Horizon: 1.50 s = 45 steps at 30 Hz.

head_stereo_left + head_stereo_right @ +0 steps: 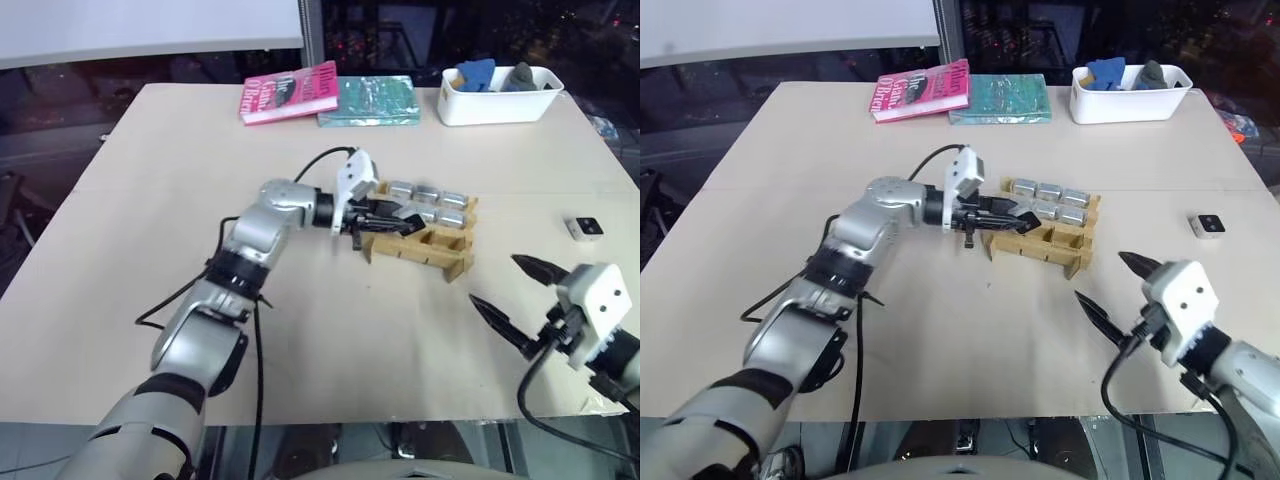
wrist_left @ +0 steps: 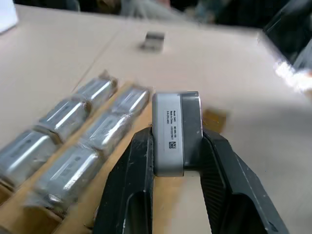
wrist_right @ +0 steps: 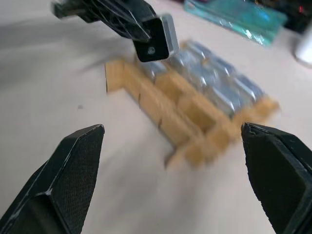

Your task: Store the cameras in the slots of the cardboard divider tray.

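The left gripper [image 2: 176, 146] is clamped on a camera [image 2: 175, 132], pinching its two broad sides so the narrow labelled edge faces up and the body can go into a slot edge-first. Just below and beyond its fingertips sits the cardboard tray [image 1: 432, 247], whose two far rows already hold wrapped cameras [image 1: 428, 194] while the nearest row looks partly empty, probably the target. The right gripper [image 1: 517, 290] hangs with its fingers spread wide and nothing between them, well back from the tray. Another camera [image 1: 585, 227] lies loose beyond it on the pale table [image 1: 150, 180]. At the table's far edge are two books [image 1: 290, 92] and a white bin [image 1: 497, 95].
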Available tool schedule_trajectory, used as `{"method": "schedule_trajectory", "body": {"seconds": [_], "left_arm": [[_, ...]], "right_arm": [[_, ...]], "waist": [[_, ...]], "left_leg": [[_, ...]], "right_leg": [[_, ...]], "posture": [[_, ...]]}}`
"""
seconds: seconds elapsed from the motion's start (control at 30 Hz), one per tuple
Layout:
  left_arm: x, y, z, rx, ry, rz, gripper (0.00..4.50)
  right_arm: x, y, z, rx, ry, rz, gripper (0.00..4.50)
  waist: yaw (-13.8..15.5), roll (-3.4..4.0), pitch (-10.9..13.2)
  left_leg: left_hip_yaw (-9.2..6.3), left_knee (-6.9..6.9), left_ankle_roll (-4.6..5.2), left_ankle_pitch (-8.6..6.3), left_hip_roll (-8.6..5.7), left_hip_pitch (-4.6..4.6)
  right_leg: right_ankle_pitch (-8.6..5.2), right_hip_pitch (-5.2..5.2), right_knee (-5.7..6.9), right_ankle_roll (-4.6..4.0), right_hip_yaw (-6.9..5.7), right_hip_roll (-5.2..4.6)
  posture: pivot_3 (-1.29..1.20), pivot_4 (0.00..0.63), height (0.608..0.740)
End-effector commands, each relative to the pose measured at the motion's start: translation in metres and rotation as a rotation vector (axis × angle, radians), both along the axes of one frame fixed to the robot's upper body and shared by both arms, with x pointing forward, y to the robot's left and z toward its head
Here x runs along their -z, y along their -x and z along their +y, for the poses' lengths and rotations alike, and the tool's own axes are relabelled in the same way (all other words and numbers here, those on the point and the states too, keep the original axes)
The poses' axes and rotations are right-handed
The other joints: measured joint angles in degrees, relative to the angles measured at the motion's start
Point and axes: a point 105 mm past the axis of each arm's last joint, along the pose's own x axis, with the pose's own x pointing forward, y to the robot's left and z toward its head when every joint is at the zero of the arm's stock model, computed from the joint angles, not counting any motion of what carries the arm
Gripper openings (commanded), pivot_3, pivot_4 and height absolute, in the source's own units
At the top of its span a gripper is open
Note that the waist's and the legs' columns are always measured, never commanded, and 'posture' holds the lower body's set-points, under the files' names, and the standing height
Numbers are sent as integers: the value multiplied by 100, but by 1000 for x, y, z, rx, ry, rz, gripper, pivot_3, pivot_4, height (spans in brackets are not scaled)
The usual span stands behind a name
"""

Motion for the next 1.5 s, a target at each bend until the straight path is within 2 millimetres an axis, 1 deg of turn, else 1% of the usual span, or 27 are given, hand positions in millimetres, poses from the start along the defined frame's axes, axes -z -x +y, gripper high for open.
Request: {"method": "schedule_trajectory", "body": {"seconds": [0.03,0.1,0.2,0.37,0.53,0.77,0.8,0.83,0.87,0.93,0.97,1.07,1.13,1.17,1.23,1.3,1.37,1.5], "left_arm": [[-11,-5,-13,76,-36,-138,763],[-9,-9,-16,89,-65,-174,763],[-9,-12,-23,117,-100,-184,763],[-4,-16,-20,137,-176,-198,763],[-4,-18,-16,140,-210,-194,763],[2,-18,-19,149,-262,-167,763],[1,-18,-21,148,-259,-178,1778],[-2,-18,-23,157,-249,-203,2029],[-13,-17,-27,158,-199,-219,2403],[-26,-15,-26,174,-150,-223,3262],[-33,-14,-21,177,-119,-212,3683],[-48,-8,-11,189,-49,-176,3683],[-58,-1,-3,176,18,-158,3683],[-65,5,2,158,82,-132,3683],[-69,17,8,111,166,-89,3683],[-65,28,10,52,230,-42,3683],[-60,38,10,2,268,-8,3683],[-49,61,9,-79,328,53,3683]], "right_arm": [[-15,11,2,-4,1,-82,4465],[-13,15,1,18,0,-78,4465],[-10,21,1,52,-11,-72,4465],[-9,25,3,72,-13,-78,4465],[-7,26,3,85,-8,-84,4465],[-9,22,4,96,-11,-93,4465],[-9,22,4,96,-12,-93,4500],[-9,21,4,107,-17,-90,4500],[-8,19,2,124,-14,-85,4500],[-5,17,-1,160,-23,-61,4500],[-5,13,-4,190,-26,-64,4500],[-7,5,-8,226,-62,-57,4500],[0,-10,-14,265,22,-22,4500],[6,-27,-26,343,35,3,4500],[12,-59,-51,507,39,33,4500],[13,-86,-71,638,24,44,4500],[14,-106,-93,770,-9,59,4500],[15,-139,-124,876,-70,96,4500]], "waist": [[-49,-2,1],[-90,-3,1],[-120,-4,2],[-117,-5,2],[-112,-5,3],[-115,-5,3],[-114,-5,3],[-113,-5,2],[-112,-7,3],[-114,-7,3],[-114,-6,3],[-147,-9,5],[-178,-7,4],[-228,-6,2],[-280,-10,1],[-261,-6,1],[-221,-3,1],[-144,0,0]], "left_leg": [[1,-1,1,-1,0,0],[-2,0,8,-5,-1,-2],[-3,-4,13,-8,-1,-2],[-6,-3,29,-17,1,-4],[-8,-2,28,-17,3,-4],[-8,-2,24,-14,6,-4],[-8,-2,24,-14,5,-4],[-8,-2,24,-14,5,-4],[-8,-2,24,-14,5,-4],[-9,-1,23,-13,8,-6],[-8,-1,15,-9,10,-6],[-4,1,14,-8,16,-7],[-1,1,13,-8,17,-2],[1,3,13,-8,19,3],[-2,11,12,-7,23,5],[-1,18,12,-7,21,6],[-4,16,10,-5,23,6],[-4,4,9,-5,16,0]], "right_leg": [[0,0,-1,0,2,0],[0,0,-5,2,11,-3],[-3,-1,-6,6,15,-2],[-3,-5,-5,8,9,-3],[-4,-5,-4,9,4,-5],[-5,-5,-3,10,2,-5],[-5,-5,-2,10,2,-5],[-5,-5,-2,10,1,-5],[-5,-5,-2,10,2,-5],[-5,-5,-3,10,1,-5],[-5,-6,-2,10,3,-6],[-5,-10,5,9,8,-4],[-5,-10,12,8,15,-5],[-5,-10,16,8,20,-5],[-5,-7,23,8,36,-8],[-4,-7,32,7,41,-10],[-4,-8,33,7,39,-9],[-4,-11,22,7,38,-17]], "posture": [[0,150,740],[0,150,740],[0,150,740],[0,150,740],[0,150,740],[0,150,740],[0,150,740],[0,150,740],[0,150,740],[0,150,740],[0,150,740],[0,150,740],[0,150,740],[0,150,740],[0,150,740],[0,150,740],[0,150,740],[0,150,740]]}}
